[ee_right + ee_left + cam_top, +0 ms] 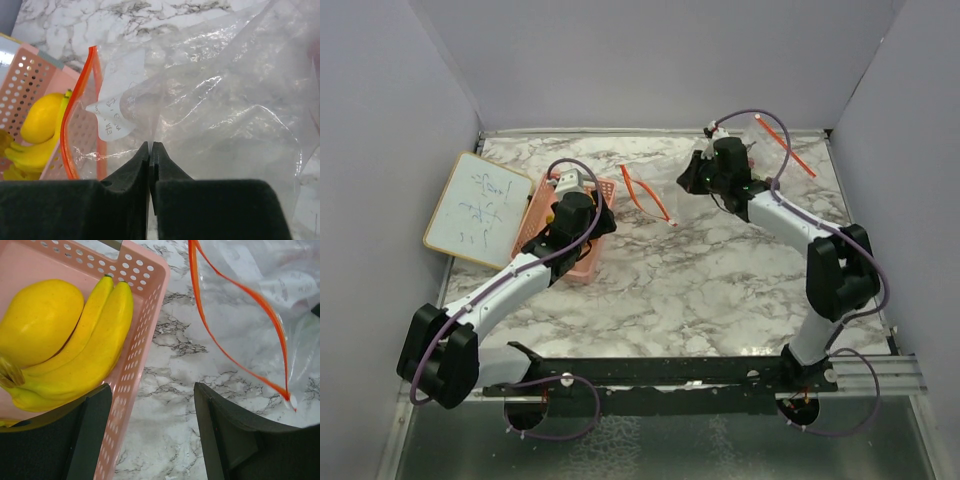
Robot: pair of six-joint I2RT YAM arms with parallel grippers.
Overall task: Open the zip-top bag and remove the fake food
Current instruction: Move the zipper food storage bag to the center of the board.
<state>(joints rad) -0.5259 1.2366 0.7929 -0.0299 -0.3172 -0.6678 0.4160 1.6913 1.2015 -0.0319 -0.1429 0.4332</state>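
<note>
Right hand point(150, 147): fingers pressed together, pinching a fold of the clear zip-top bag point(210, 115) near the far edge of the surface point(700, 290), right of centre; cannot tell whether the bag is lifted clear. Orange zip rim point(193, 270) gapes wide, mouth towards the left edge. No pieces visible inside the film, though part of the bag is out of frame. Left hand point(150, 390): fingers spread, holding nothing, one either side of the wall of the pink basket point(145, 330) toward the far-left corner. Fake food seen: yellow banana point(95, 345) and lemon-shaped piece point(37, 320), touching, lying in the basket. Judgement: removal only partly done. Handling: the film looks thin, limp and slick, best gripped at the stiffer zip rim or a bunched fold. The fruit looks hard, glossy, light and rounded, so likely to slip from a pinch; take the banana across its mid-body.
</note>
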